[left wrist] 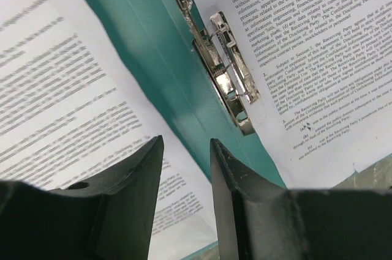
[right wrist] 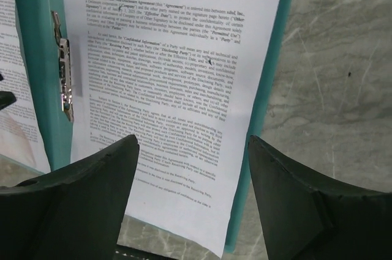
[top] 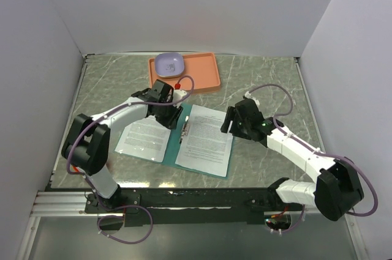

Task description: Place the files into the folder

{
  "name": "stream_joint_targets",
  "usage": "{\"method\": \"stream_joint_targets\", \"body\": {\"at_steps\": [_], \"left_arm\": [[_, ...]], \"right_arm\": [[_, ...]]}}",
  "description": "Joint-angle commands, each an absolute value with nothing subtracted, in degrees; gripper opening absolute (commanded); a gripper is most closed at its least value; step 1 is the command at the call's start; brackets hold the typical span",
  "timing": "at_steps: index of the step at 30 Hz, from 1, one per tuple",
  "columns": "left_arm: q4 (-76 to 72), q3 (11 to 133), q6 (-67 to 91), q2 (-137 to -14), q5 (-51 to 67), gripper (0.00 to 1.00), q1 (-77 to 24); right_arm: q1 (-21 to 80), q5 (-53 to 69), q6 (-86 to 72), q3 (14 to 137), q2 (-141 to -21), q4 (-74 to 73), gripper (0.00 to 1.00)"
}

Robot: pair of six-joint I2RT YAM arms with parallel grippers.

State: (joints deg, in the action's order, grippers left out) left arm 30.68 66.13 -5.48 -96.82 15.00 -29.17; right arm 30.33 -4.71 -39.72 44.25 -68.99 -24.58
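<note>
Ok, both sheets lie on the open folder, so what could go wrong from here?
1. The right sheet sits skewed on the folder, its lower edge at or past the folder's edge; closing could crease it.
2. The left sheet doesn't look caught by the metal fastener, so it may slide when its cover is lifted.
3. The left gripper hangs close over the spine and could snag that sheet's edge.
</note>
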Motion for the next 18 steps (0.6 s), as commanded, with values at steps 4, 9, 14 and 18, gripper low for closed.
{"method": "stream_joint_targets", "body": {"at_steps": [4, 9, 14, 18], "left_arm": [[31.5, 66.0, -9.0, -91.8, 13.1, 0.43, -25.2], [29.6, 64.5, -10.3, -94.0, 10.3, 0.43, -20.8], [28.2, 63.5, -10.8, -96.5, 8.3, 0.42, -18.6], [27.4, 62.3, -11.1, -98.2, 6.9, 0.42, -18.6]], "right_arm": [[30.1, 0.4, -38.4, 48.4, -68.1, -15.7, 0.6], [30.1, 8.5, -38.7, 54.3, -82.3, -4.0, 0.52], [30.2, 13.5, -40.6, 61.1, -95.3, 3.9, 0.57], [30.6, 15.5, -41.5, 65.8, -102.4, 6.6, 0.57]]}}
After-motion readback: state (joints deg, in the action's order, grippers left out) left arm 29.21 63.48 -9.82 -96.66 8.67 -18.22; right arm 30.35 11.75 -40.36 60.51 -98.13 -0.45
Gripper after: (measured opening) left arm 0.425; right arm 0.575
